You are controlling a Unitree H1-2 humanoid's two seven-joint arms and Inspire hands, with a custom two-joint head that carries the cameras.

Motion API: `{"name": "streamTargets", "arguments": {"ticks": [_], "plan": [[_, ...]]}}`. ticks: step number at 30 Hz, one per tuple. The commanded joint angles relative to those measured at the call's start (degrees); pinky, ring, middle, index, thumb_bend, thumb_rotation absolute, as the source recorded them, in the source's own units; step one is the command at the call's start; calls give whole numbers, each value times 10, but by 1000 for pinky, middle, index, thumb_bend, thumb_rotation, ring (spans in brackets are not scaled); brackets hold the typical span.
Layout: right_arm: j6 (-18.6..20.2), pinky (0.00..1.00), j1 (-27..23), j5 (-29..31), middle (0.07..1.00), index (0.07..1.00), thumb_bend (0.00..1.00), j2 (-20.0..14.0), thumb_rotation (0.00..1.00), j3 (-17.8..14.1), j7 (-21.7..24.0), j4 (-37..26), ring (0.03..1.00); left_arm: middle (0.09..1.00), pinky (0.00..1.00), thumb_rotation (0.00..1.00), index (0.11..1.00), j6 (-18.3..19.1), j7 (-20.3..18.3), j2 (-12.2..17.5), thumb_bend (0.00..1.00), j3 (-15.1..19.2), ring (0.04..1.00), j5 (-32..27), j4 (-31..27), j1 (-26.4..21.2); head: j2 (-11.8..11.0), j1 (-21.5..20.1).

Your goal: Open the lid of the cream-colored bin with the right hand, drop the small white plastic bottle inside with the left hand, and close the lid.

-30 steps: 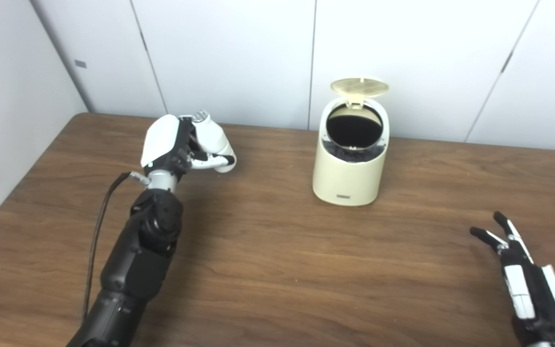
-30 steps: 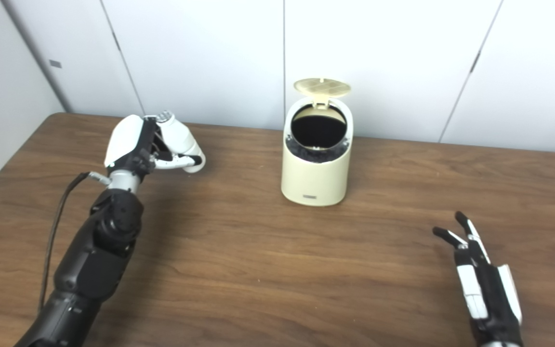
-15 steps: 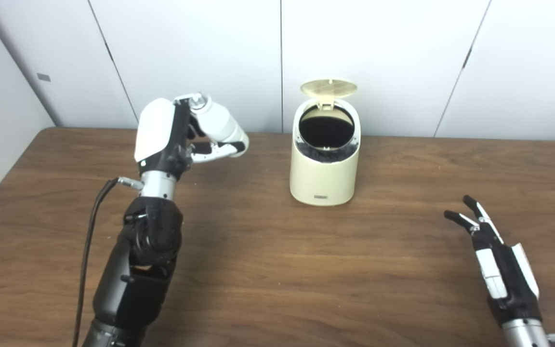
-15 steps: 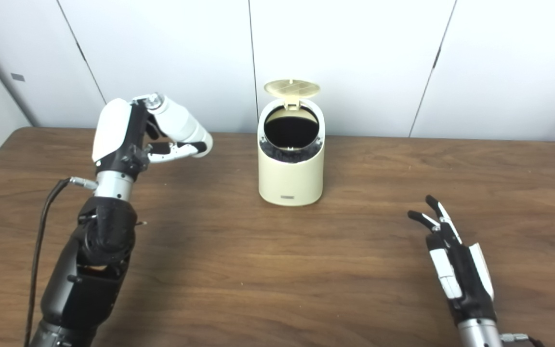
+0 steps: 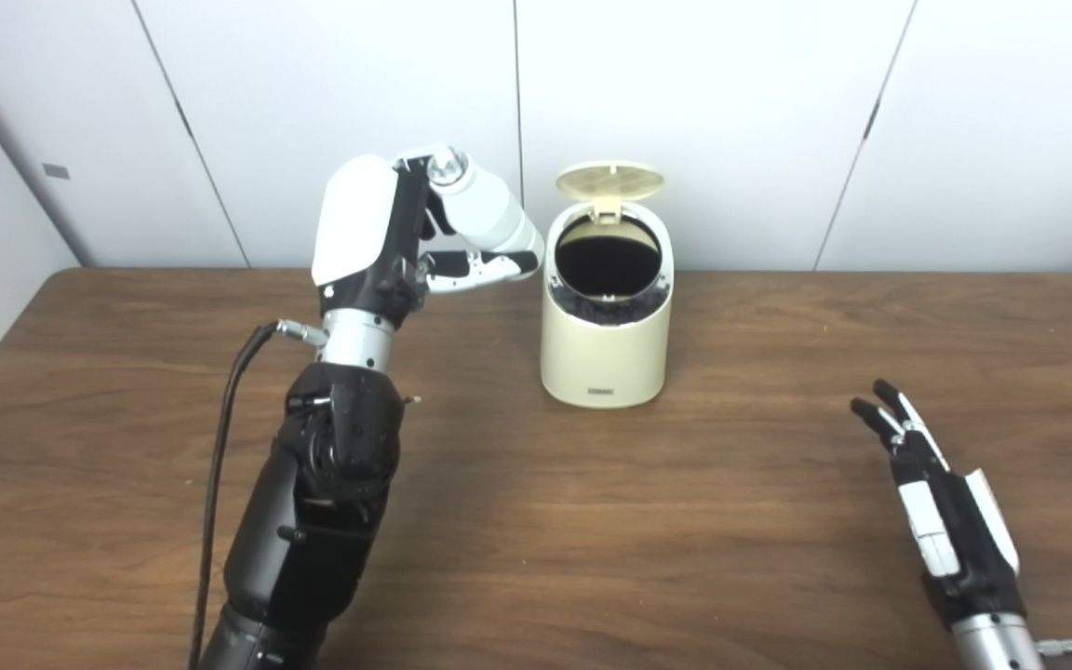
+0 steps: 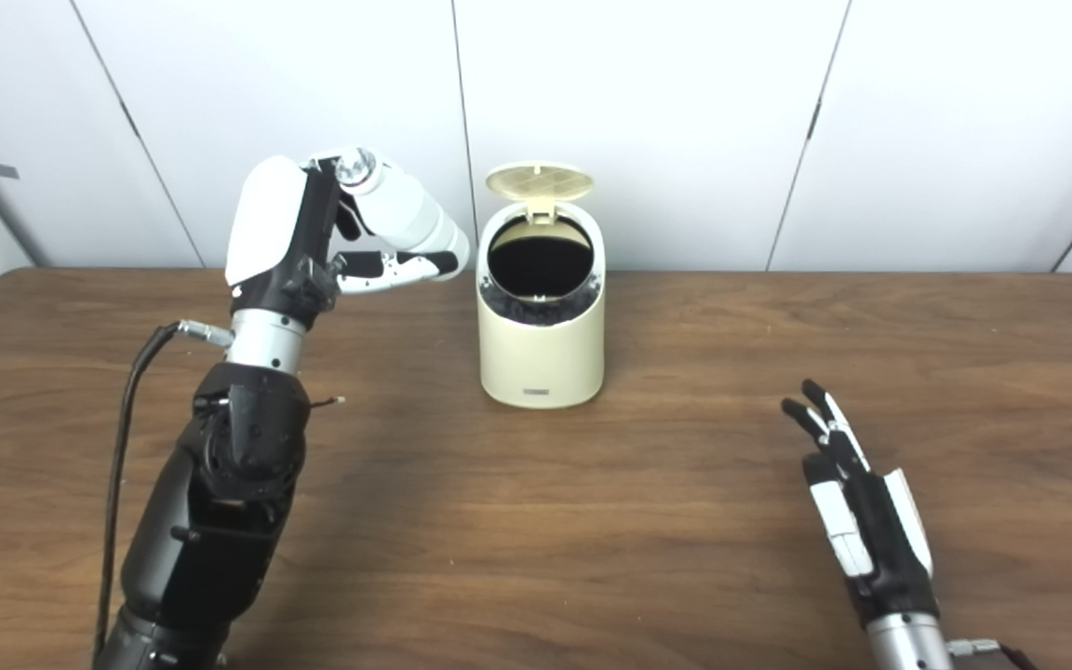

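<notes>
The cream-colored bin (image 5: 603, 354) stands near the table's back edge with its round lid (image 5: 610, 179) flipped up and the dark opening showing. My left hand (image 5: 387, 237) is raised just left of the bin's top, shut on the small white plastic bottle (image 5: 485, 209), which lies tilted with its far end close to the bin's rim. My right hand (image 5: 941, 507) rests low over the table at the front right, open, fingers straight and pointing away from me, well apart from the bin.
The brown wooden table (image 5: 685, 521) spans the view. White wall panels (image 5: 731, 112) rise right behind the bin. A black cable (image 5: 224, 437) hangs from the left wrist along the forearm.
The camera view has shifted. My left hand has lifted and carried the bottle rightward, from well left of the bin to beside its rim. The right hand has stayed low and open.
</notes>
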Motion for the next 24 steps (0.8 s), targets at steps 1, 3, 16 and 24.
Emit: {"name": "streamTargets", "arguments": {"ticks": [1,3,16,24], "plan": [[-16,1000,8,20,929,975,691,20,1000,6,-1,18,959,465,361,0,502,-17,1,-3,502,-4,395,10,-7,-36,-1,0],[-21,996,6,22,931,978,704,22,1000,6,-2,23,954,460,362,0,506,-24,6,-6,501,-9,391,12,-2,-43,-2,-2],[-23,1000,-2,14,952,966,754,37,1000,2,-16,30,969,466,347,0,508,-71,27,-30,500,-19,383,5,44,-68,-9,-12],[-23,1000,-7,38,956,967,748,46,973,-3,-17,30,972,461,323,0,507,-124,66,-31,499,-30,362,21,106,-79,-9,-17]]}}
